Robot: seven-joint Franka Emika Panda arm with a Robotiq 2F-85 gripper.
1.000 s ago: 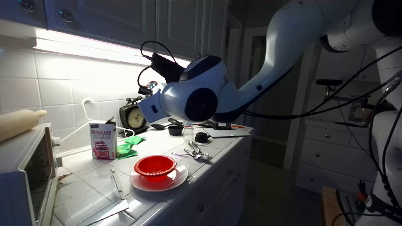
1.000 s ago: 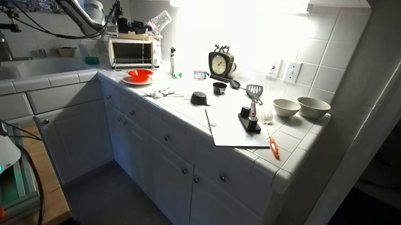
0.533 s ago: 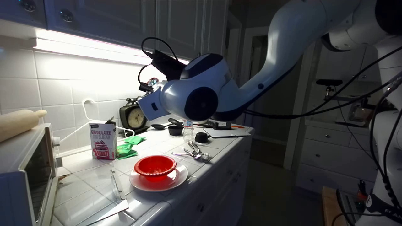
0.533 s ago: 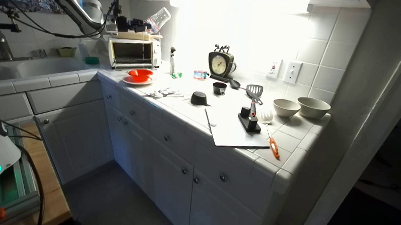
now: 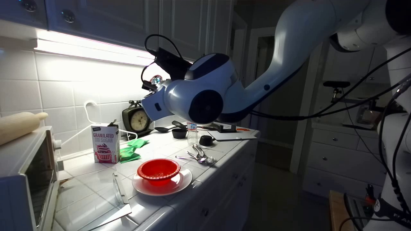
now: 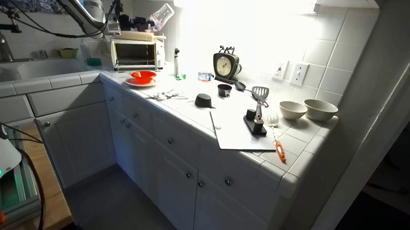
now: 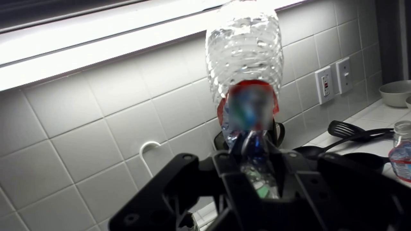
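My gripper (image 7: 255, 149) is shut on the narrow neck end of a clear plastic bottle (image 7: 244, 51) with a red and blue label. The bottle (image 6: 162, 16) hangs steeply tilted, base up and neck down, above the toaster oven's level in an exterior view. A thin pale vertical streak shows below the gripper (image 6: 150, 25); I cannot tell for certain that it is liquid. Lower down, a red bowl (image 5: 159, 181) stands on a white plate (image 5: 186, 180). In the other exterior view the wrist hides the jaws, and only a bit of the bottle (image 5: 156, 79) shows.
A toaster oven (image 6: 137, 44) carries a rolling pin (image 5: 21, 126). Along the counter are a sugar box (image 5: 106, 144), green wrapping (image 5: 130, 153), loose spoons (image 5: 200, 157), a standing bottle (image 5: 192, 137) and a clock (image 6: 224, 64). A lit lamp (image 7: 112, 41) runs under the cabinets.
My gripper and the bottle have risen a little, and the bottle's base has tipped further upward. More of the rolling pin shows beneath. The bowl, plate and other counter things stay put.
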